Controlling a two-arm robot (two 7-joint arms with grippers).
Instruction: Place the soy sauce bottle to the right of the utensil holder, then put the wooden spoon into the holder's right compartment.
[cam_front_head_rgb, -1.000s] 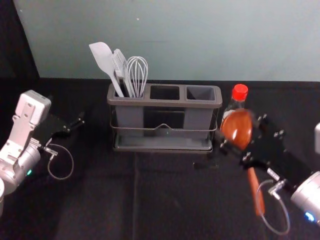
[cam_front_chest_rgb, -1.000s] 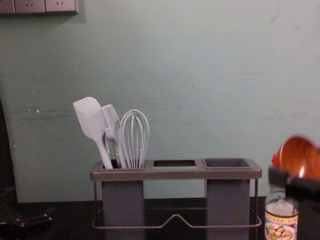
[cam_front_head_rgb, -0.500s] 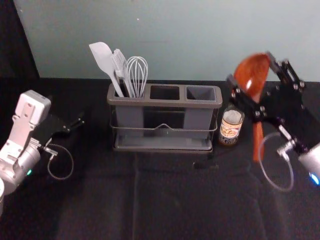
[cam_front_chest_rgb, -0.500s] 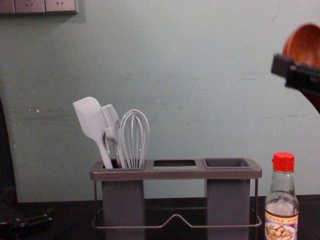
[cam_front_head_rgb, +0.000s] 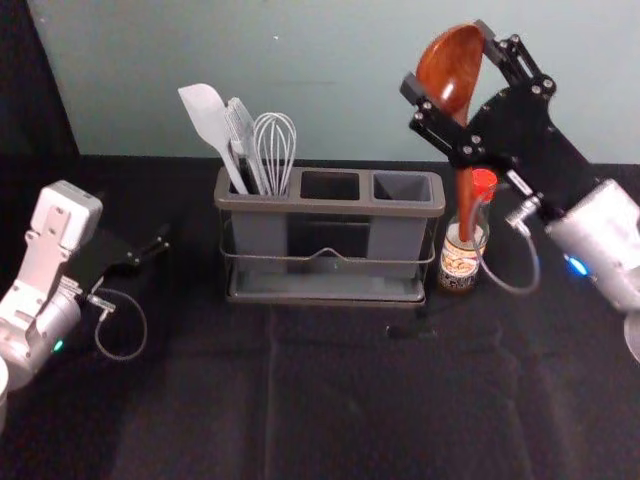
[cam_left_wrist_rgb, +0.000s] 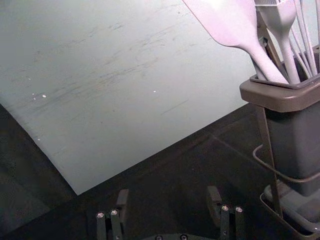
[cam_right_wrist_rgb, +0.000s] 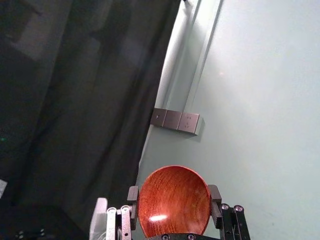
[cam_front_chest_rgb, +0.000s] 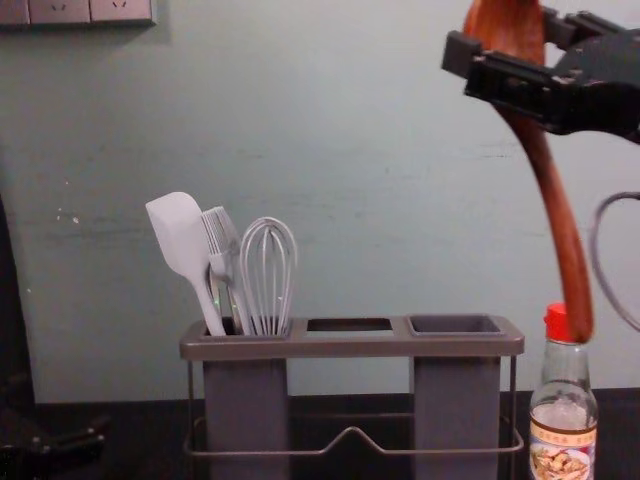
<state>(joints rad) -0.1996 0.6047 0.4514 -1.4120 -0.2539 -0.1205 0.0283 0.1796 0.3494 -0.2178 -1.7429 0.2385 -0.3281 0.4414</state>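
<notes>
My right gripper (cam_front_head_rgb: 447, 62) is raised above and behind the soy sauce bottle (cam_front_head_rgb: 461, 262), shut on the wooden spoon (cam_front_head_rgb: 463, 130) at its bowl. The handle hangs down, passing in front of the red cap in the chest view. The right wrist view has the spoon bowl (cam_right_wrist_rgb: 172, 205) between the fingers of the right gripper (cam_right_wrist_rgb: 174, 196). Upright on the table, the bottle (cam_front_chest_rgb: 563, 440) stands just right of the utensil holder (cam_front_chest_rgb: 350, 347), whose right compartment (cam_front_chest_rgb: 455, 326) is empty. My left gripper (cam_front_head_rgb: 150, 248) idles at the left; in its wrist view the gripper (cam_left_wrist_rgb: 167, 197) is open.
A grey spatula (cam_front_head_rgb: 207, 118), a brush (cam_front_head_rgb: 240, 130) and a whisk (cam_front_head_rgb: 274, 150) stand in the holder's left compartment. The middle compartment (cam_front_head_rgb: 330, 185) is empty. Behind the table rises a pale wall (cam_front_head_rgb: 350, 80).
My right gripper has lifted the spoon and carried it toward the wall, then left toward the holder. The bottle and the left arm stay where they were.
</notes>
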